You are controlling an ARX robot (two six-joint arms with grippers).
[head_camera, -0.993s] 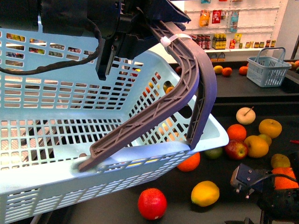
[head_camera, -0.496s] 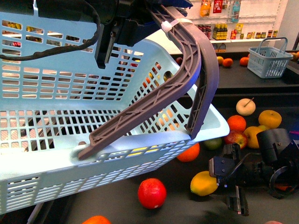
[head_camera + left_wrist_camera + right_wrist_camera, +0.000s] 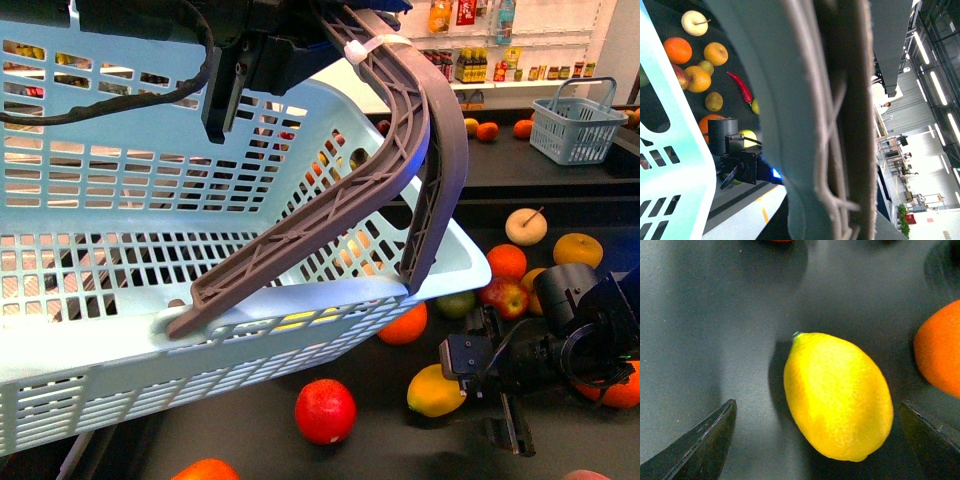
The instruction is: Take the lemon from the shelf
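Note:
The lemon (image 3: 437, 390) lies on the dark tray of the shelf (image 3: 380, 445), just right of a red apple. My right gripper (image 3: 478, 372) is low beside it, open. In the right wrist view the lemon (image 3: 837, 395) sits between the two black fingertips (image 3: 715, 440), and the gripper (image 3: 817, 407) touches nothing. My left gripper (image 3: 250, 60), high at the top, is shut on the grey basket handle (image 3: 420, 150) of the light blue basket (image 3: 120, 250). That handle (image 3: 815, 120) fills the left wrist view and hides the jaws.
A red apple (image 3: 325, 410) and an orange (image 3: 404, 325) lie near the lemon. A second orange (image 3: 940, 350) sits close to one finger. More fruit (image 3: 510, 262) is piled to the right. A small blue basket (image 3: 575, 125) stands on the back counter.
My right arm has come in from the lower right and moved left, so its open fingers now sit around the lemon. The basket has hardly shifted.

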